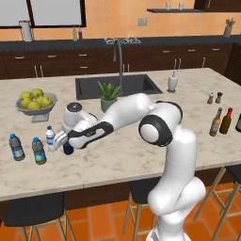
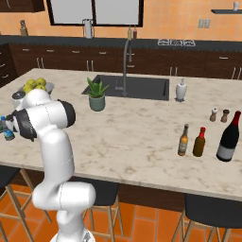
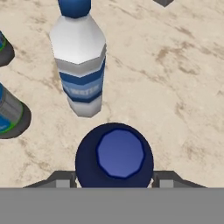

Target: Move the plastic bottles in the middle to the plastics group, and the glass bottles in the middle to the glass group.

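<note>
The dark navy plastic bottle (image 3: 114, 155) stands upright on the counter, seen from above in the hand view, and at the left end of the island (image 1: 68, 148). My gripper (image 3: 114, 180) (image 1: 63, 141) comes down over it, one finger pressed on each side, shut on it. Just beyond stands the white-bodied water bottle (image 3: 81, 65) (image 1: 50, 136). Two clear greyish bottles with blue caps (image 1: 16, 147) (image 1: 39, 150) stand to its left. At the right end, the amber long-necked bottle (image 1: 216, 122) stands beside the red-necked dark bottle (image 1: 227, 121).
A bowl of yellow fruit (image 1: 36, 101) sits behind the plastic bottles. A potted plant (image 1: 109, 96) and the sink (image 1: 117, 85) are mid-counter. Salt and pepper shakers (image 1: 214, 98) stand near the glass bottles, and a large dark wine bottle (image 2: 230, 137) is at the far right.
</note>
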Robot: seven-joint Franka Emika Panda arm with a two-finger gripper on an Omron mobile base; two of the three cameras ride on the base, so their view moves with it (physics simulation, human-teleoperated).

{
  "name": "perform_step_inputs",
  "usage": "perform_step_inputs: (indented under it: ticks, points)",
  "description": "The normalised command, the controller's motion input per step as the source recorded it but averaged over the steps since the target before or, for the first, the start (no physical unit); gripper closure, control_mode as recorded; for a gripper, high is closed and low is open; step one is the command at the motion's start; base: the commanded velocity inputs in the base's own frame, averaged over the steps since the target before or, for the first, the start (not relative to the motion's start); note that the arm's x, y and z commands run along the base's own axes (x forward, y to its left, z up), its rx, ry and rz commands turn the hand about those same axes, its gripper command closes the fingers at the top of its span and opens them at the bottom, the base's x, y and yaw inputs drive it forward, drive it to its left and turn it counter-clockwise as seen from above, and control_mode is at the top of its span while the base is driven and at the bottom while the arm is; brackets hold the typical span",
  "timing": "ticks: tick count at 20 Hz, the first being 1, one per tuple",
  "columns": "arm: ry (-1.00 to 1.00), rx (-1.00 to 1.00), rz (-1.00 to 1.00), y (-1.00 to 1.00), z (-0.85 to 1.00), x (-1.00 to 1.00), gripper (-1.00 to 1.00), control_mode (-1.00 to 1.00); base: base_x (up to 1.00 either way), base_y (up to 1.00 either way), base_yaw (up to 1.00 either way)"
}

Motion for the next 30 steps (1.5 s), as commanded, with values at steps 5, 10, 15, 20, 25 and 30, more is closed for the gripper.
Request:
perform_step_inputs:
  ticks: [5,10,15,20,25,30]
  points:
    - [0.0,0.0,0.0,0.02,0.0,0.0,1.0,-1.0,0.0,0.0,0.0]
    - [0.0,0.0,0.0,0.02,-0.04,0.0,1.0,-1.0,0.0,0.0,0.0]
    - [0.0,0.0,0.0,0.0,-0.01,0.0,-1.0,-1.0,0.0,0.0,0.0]
    - [0.0,0.0,0.0,0.0,0.0,0.0,-1.0,-1.0,0.0,0.0,0.0]
    - [0.0,0.0,0.0,0.0,0.0,0.0,-1.0,-1.0,0.0,0.0,0.0]
    - [0.0,0.0,0.0,0.0,0.0,0.0,-1.0,-1.0,0.0,0.0,0.0]
